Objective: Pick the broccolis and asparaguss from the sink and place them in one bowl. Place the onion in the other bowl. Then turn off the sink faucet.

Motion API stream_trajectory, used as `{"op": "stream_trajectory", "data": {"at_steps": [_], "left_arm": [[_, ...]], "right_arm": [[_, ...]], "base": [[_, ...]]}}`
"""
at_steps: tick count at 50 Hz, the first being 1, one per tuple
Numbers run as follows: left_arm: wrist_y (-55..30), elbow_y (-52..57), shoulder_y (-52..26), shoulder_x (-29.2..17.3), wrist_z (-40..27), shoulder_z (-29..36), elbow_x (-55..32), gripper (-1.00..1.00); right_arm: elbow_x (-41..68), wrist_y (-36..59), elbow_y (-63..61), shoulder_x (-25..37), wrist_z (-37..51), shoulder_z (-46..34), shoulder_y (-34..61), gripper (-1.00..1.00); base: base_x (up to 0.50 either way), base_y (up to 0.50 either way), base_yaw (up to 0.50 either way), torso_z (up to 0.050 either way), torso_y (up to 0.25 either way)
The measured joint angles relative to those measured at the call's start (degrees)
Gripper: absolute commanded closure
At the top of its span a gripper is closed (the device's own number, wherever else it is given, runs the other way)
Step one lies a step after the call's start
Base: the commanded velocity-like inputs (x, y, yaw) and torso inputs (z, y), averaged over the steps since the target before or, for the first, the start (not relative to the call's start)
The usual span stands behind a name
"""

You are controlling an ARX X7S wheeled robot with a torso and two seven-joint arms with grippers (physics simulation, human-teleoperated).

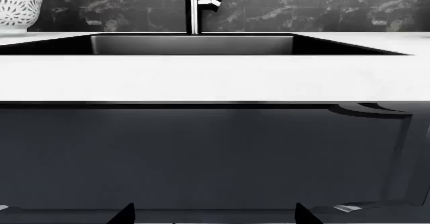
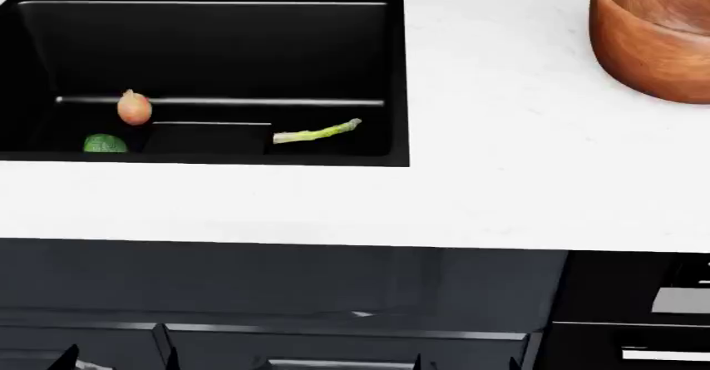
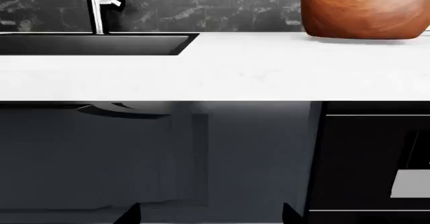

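Observation:
In the head view the black sink (image 2: 222,46) holds an orange-tan onion (image 2: 135,108), a dark green broccoli (image 2: 106,144) at its near left, and a pale green asparagus spear (image 2: 318,132) to the right. The reddish-brown wooden bowl (image 2: 654,33) stands on the counter at the far right and also shows in the right wrist view (image 3: 363,10). The faucet (image 1: 194,7) rises behind the sink (image 1: 195,44). My left gripper (image 1: 215,216) and right gripper (image 3: 211,215) are both open and empty, low in front of the cabinet below the counter.
A white patterned bowl (image 1: 17,12) stands on the counter left of the sink. The white countertop (image 2: 500,179) runs between the sink and the wooden bowl. Dark cabinet fronts (image 2: 332,295) and drawer handles (image 2: 666,302) lie below the counter edge.

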Motion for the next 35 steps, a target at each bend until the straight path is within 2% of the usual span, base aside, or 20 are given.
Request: {"op": "stream_trajectory", "data": {"at_steps": [20,35], "left_arm": [[0.0,-0.2,-0.3,-2.5,-2.9,2.4,-1.9,-1.00],[-1.2,-0.1,-0.7,-3.7,-4.5,3.6,-4.2,-1.00]], "right_arm": [[1.5,0.6,0.1,2.5,2.7,-3.1,0.1,-1.00],[3.9,-0.7,0.3,3.9,3.4,-4.5,0.0,-1.00]], "base": [[0.00,0.00,0.00,0.000,0.000],[0.00,0.50,0.00,0.000,0.000]]}}
